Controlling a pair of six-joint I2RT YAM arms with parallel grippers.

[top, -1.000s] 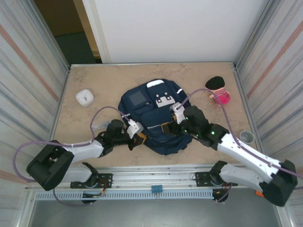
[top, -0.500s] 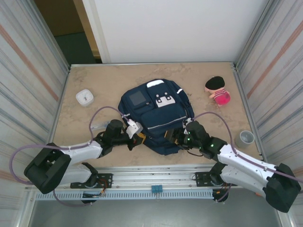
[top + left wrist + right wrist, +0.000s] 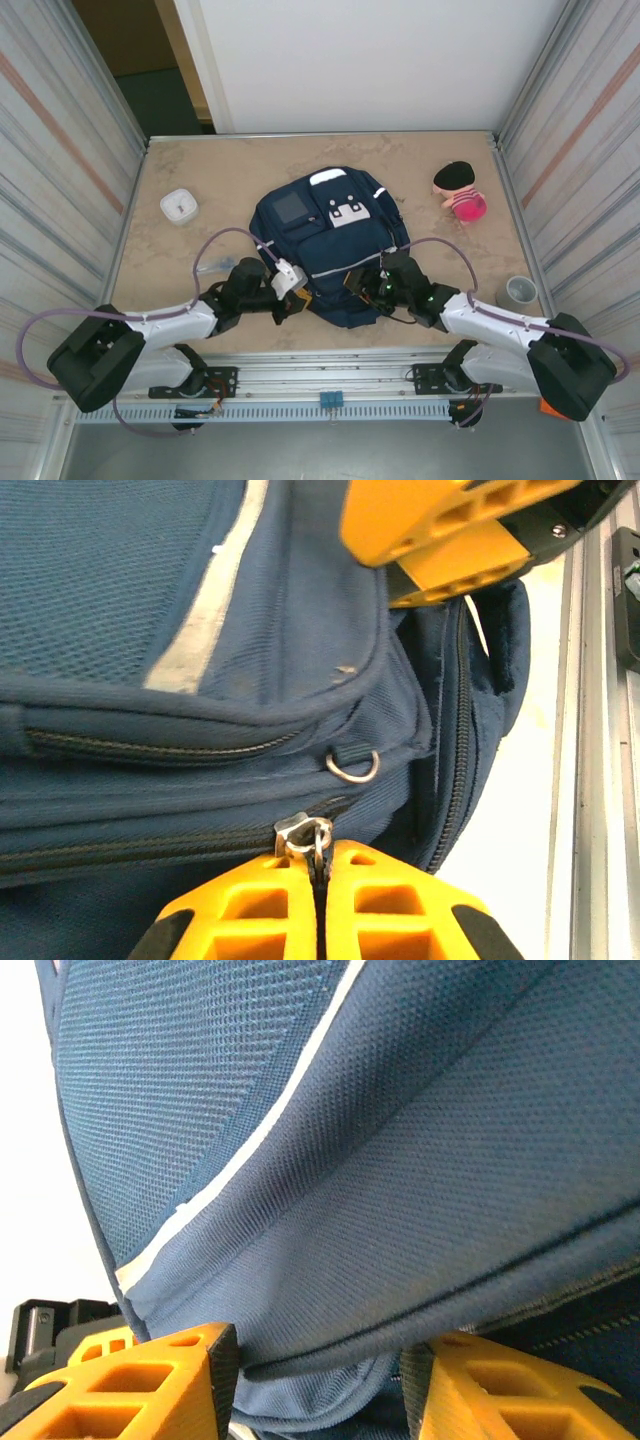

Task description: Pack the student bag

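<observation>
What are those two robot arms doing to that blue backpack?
The left arm has its jaws shut on the zipper pull of the student bag, at its near edge. The right arm has its jaws around a fold of the bag's fabric; I can't tell if they're pinching it yet.

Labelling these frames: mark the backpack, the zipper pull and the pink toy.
backpack (image 3: 330, 250), top view, front pocket.
zipper pull (image 3: 305, 836), left wrist view, metal tab.
pink toy (image 3: 468, 206), top view, pink body.

Navy bag (image 3: 330, 240), white stripes, grey patch. Pink toy (image 3: 461, 192), black top. White box (image 3: 179, 206). Cup (image 3: 521, 292) perhaps grey. Beige marbled table (image 3: 220, 165).
</observation>
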